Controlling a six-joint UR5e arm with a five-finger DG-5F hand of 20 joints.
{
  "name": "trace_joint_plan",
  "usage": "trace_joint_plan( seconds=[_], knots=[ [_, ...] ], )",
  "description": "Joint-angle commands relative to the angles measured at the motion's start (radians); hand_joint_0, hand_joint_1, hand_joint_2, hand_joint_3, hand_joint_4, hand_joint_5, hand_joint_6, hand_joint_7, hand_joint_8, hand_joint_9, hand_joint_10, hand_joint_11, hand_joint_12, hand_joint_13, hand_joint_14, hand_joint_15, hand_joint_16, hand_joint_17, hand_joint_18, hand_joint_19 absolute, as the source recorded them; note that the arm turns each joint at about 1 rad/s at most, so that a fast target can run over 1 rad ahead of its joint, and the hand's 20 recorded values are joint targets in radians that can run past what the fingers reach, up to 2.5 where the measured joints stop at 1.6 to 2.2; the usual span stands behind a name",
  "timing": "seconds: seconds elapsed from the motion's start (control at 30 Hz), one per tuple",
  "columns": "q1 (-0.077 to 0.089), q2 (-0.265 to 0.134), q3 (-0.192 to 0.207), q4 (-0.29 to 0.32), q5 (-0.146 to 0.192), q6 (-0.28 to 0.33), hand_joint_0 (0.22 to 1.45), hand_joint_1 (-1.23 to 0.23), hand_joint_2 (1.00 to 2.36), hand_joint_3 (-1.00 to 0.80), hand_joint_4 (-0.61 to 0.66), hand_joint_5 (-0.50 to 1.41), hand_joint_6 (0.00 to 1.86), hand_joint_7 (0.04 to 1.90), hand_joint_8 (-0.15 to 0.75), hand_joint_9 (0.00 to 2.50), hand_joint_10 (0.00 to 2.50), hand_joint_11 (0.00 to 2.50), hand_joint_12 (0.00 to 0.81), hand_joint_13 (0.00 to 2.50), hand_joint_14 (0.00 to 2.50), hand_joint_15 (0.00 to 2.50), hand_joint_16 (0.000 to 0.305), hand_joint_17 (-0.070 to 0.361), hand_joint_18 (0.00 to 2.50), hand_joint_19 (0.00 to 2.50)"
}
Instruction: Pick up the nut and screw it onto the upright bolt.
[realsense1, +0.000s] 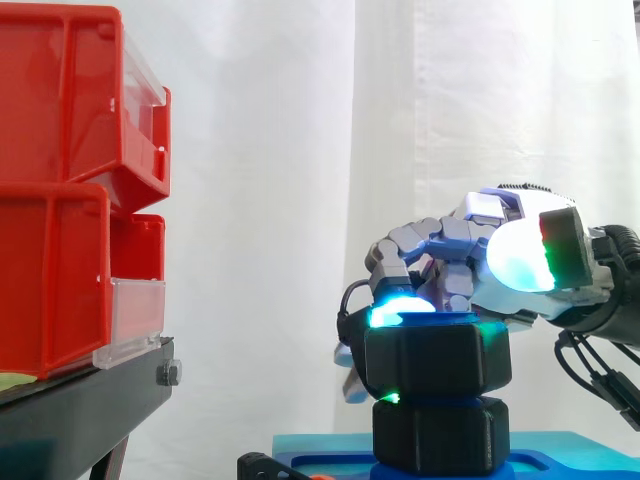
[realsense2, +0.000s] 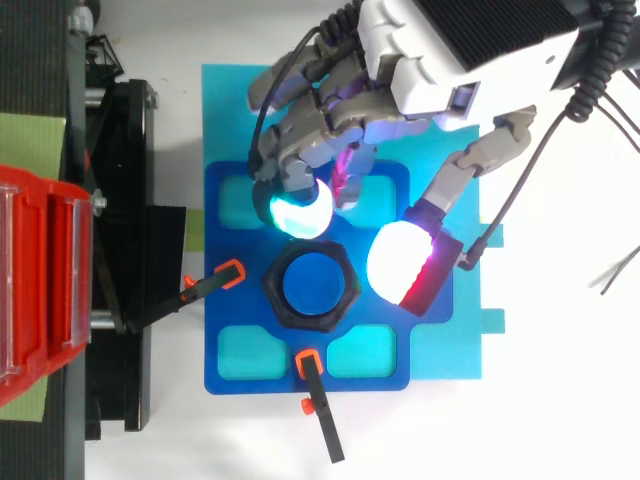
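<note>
- The nut (realsense1: 435, 350) is seen seated over the upright bolt (realsense2: 312, 285), whose blue end shows through its bore — so threading, not fetching, is judged to be the step in hand.
- The blue fixture plate (realsense2: 225, 370) is pinned by orange-tipped clamps (realsense2: 318, 400), presumably so the bolt is kept from turning with the nut.
- The robot hand (realsense2: 410, 75) is held beside the nut, fingers curled, with nothing enclosed.
- One cyan fingertip (realsense1: 402, 310) is laid on the nut's upper rim, likely to nudge it round; the thumb pad (realsense2: 405, 262) is held higher — just beside the nut, apart from it.
</note>
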Motion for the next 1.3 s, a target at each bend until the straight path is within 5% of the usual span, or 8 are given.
trace_joint_plan(
  seconds=[0.0, 0.37, 0.57, 0.87, 1.07, 1.27],
  knots=[
    [-0.003, 0.000, 0.000, 0.009, -0.001, 0.000, 0.55, -0.38, 1.00, -0.50, 0.05, 0.02, 0.73, 1.07, 0.244, 1.54, 0.01, 0.22, 0.168, 0.96, 0.00, 0.08, 0.024, 0.053, 0.74, 0.20],
    [-0.005, 0.000, 0.005, 0.014, -0.006, 0.000, 0.54, -0.36, 1.00, -0.50, 0.09, 0.01, 0.70, 1.12, 0.262, 1.56, 0.01, 0.28, 0.177, 1.02, 0.00, 0.11, 0.025, 0.056, 0.79, 0.23],
    [-0.002, 0.002, 0.005, 0.001, -0.006, 0.000, 0.52, -0.32, 1.00, -0.50, 0.17, 0.00, 0.50, 1.54, 0.279, 1.44, 0.01, 0.31, 0.207, 0.91, 0.00, 0.10, 0.030, 0.068, 0.70, 0.19],
    [0.004, 0.000, 0.051, -0.036, -0.006, 0.000, 0.49, -0.29, 1.00, -0.50, 0.25, -0.11, 0.50, 0.99, 0.266, 1.18, 0.01, 0.19, 0.239, 0.75, 0.00, 0.04, 0.036, 0.081, 0.60, 0.15],
    [0.012, 0.000, 0.063, -0.054, -0.006, 0.000, 0.48, -0.28, 1.00, -0.50, 0.22, -0.15, 0.50, 0.79, 0.238, 0.99, 0.00, 0.03, 0.255, 0.65, 0.00, 0.00, 0.040, 0.091, 0.51, 0.12],
    [0.026, 0.000, 0.063, -0.043, -0.004, 0.000, 0.46, -0.23, 1.00, -0.50, 0.14, -0.21, 0.50, 0.63, 0.221, 0.61, 0.00, 0.00, 0.294, 0.37, 0.00, 0.00, 0.046, 0.104, 0.17, 0.00]
  ],
)
